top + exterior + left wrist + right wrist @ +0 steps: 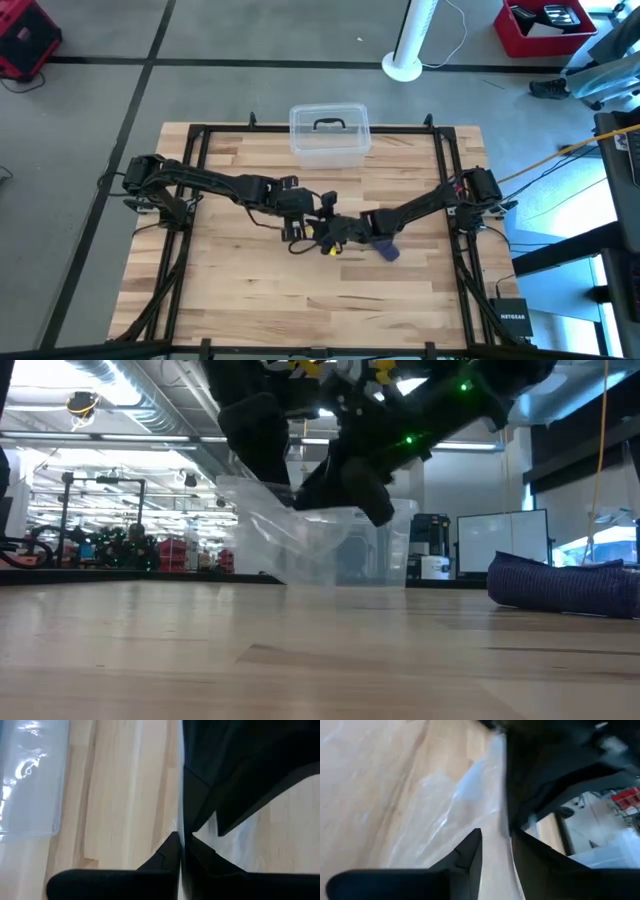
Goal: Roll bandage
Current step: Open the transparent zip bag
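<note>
Both arms meet over the middle of the wooden surface (240, 290), raised above it, and between them hangs a clear plastic bag (285, 535). The left gripper (181, 851) has its jaws pressed together on a thin edge of that bag; the right gripper (496, 847) also has the film running between its jaws, which stand part open, not yet closed on it. The bandage (387, 248) — a dark blue-purple bundle — lies on the surface just beside the right gripper, on the side toward the right arm's base, and is in neither pair of jaws. In the low view it rests flat on the wood (565, 585), below and apart from the lifted bag. A clear plastic box (329, 133) with a black handle sits at the far edge.
</note>
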### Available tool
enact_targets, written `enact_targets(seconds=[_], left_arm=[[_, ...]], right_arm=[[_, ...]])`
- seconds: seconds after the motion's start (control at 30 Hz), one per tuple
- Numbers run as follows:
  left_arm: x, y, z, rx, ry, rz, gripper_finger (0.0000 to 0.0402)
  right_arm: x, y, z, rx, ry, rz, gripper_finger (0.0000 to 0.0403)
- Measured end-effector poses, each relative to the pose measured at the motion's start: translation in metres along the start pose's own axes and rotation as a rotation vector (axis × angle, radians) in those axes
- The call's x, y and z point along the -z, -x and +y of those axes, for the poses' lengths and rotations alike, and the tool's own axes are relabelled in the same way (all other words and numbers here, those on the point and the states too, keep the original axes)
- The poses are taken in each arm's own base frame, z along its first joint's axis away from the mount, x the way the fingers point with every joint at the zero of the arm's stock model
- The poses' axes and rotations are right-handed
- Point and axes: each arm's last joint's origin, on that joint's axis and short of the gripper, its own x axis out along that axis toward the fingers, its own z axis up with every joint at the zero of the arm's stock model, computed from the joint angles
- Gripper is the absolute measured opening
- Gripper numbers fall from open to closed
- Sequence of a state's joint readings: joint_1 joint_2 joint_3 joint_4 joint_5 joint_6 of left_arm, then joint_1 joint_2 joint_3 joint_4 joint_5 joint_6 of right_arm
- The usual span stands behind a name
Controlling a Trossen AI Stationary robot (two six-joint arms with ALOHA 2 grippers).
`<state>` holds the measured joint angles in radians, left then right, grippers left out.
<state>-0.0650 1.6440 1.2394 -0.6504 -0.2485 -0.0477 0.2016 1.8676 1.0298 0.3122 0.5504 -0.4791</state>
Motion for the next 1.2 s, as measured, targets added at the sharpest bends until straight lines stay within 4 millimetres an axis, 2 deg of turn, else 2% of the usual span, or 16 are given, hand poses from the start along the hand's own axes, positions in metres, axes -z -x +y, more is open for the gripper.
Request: enact_targets(seconds=[0.2, 0.3, 0.43, 0.6, 0.7, 0.8, 0.93, 1.07, 1.2], left_arm=[[0.0, -0.001, 0.003, 0.002, 0.009, 0.004, 0.0002], [0.0, -0.003, 0.009, -0.047, 0.031, -0.008, 0.0003], [0.01, -0.01, 0.021, -0.291, 0.064, 0.026, 0.0001], [0.011, -0.01, 0.029, -0.507, 0.053, 0.014, 0.0001], [0.004, 0.0, 0.025, -0.583, 0.025, -0.063, 0.0002], [-0.002, 0.012, 0.014, -0.572, -0.024, -0.136, 0.0002], [0.002, 0.013, -0.005, -0.468, -0.067, -0.126, 0.0002], [0.018, -0.006, -0.012, -0.308, -0.02, -0.075, 0.0002], [0.034, -0.023, -0.016, -0.288, 0.019, -0.032, 0.0002]], right_arm=[[-0.003, 0.003, 0.008, -0.1, 0.001, -0.048, 0.0103], [-0.001, 0.003, 0.009, -0.153, -0.039, -0.048, 0.0077], [-0.004, 0.004, 0.009, -0.167, -0.116, -0.069, 0.0014], [-0.017, 0.006, 0.002, -0.041, -0.115, -0.075, 0.0022], [-0.018, 0.003, -0.003, -0.033, -0.105, -0.07, 0.001], [-0.009, -0.003, -0.003, -0.075, -0.12, -0.026, 0.0007], [0.01, -0.011, 0.001, -0.151, -0.178, 0.065, 0.0007], [0.024, -0.012, 0.011, -0.186, -0.195, 0.112, 0.0006], [0.034, -0.013, 0.018, -0.219, -0.216, 0.14, 0.0004]])
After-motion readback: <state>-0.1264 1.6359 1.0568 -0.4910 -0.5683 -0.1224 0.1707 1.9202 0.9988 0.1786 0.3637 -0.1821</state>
